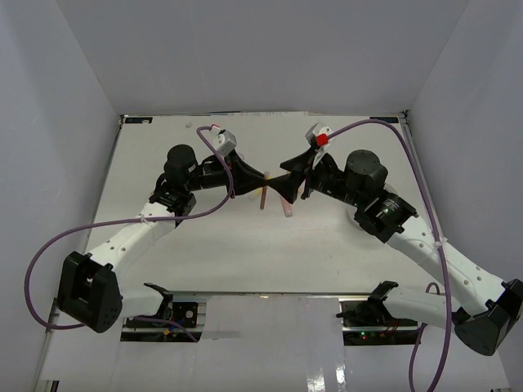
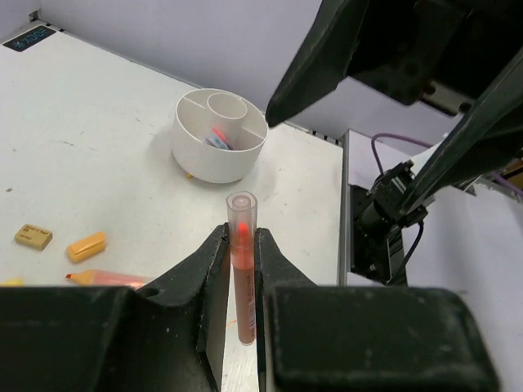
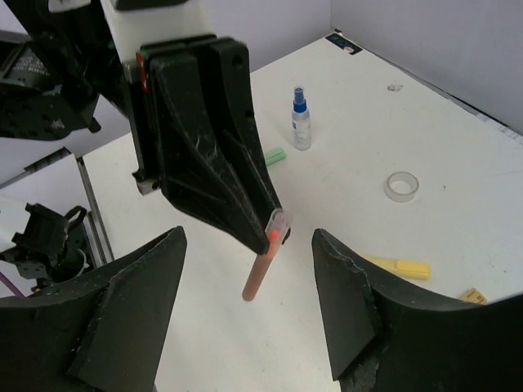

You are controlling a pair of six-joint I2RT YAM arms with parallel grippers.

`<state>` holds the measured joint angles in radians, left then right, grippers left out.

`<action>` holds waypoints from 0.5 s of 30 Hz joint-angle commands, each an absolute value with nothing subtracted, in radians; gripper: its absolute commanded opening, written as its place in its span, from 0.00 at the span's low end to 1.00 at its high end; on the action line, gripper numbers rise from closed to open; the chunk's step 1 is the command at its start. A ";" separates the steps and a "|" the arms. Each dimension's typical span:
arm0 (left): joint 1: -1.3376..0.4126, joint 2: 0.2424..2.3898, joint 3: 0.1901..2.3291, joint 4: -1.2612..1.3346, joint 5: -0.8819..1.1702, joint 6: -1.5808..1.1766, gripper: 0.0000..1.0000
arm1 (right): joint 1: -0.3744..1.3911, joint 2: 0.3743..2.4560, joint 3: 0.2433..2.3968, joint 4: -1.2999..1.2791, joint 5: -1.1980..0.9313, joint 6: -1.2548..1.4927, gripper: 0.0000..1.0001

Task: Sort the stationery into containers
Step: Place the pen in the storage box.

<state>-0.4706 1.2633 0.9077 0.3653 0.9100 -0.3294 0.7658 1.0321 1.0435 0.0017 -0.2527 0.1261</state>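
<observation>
My left gripper (image 2: 241, 235) is shut on an orange marker (image 2: 243, 211) with a clear cap, held upright above the table. In the right wrist view the same marker (image 3: 263, 265) hangs from the left gripper's fingers (image 3: 221, 180), between and ahead of my right gripper's (image 3: 249, 286) wide-open, empty jaws. From above, the left gripper (image 1: 263, 176) and right gripper (image 1: 286, 181) meet tip to tip at mid-table. The round white divided tub (image 2: 219, 135) stands beyond the left gripper with a small pink-and-blue object inside. It is partly hidden in the top view.
On the table lie a tan eraser (image 2: 33, 237), an orange eraser (image 2: 86, 245) and an orange marker (image 2: 106, 278). A blue-capped bottle (image 3: 301, 118), a green piece (image 3: 275, 155), a clear tape ring (image 3: 402, 185) and a yellow marker (image 3: 400, 267) lie farther off.
</observation>
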 commanded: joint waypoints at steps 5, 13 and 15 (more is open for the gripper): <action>-0.471 1.215 0.930 0.319 0.951 -0.178 0.00 | 0.762 1.132 1.199 0.002 -0.212 0.213 0.64; -0.471 1.223 0.934 0.373 0.948 -0.205 0.00 | 0.762 1.206 1.236 -0.021 -0.195 0.270 0.60; -0.471 1.220 0.924 0.396 0.942 -0.227 0.00 | 0.764 1.209 1.224 -0.015 -0.189 0.278 0.60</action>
<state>-0.4706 1.2510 0.9077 0.3450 0.9310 -0.2115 0.7658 1.2114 1.1957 -0.0319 -0.2070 0.2470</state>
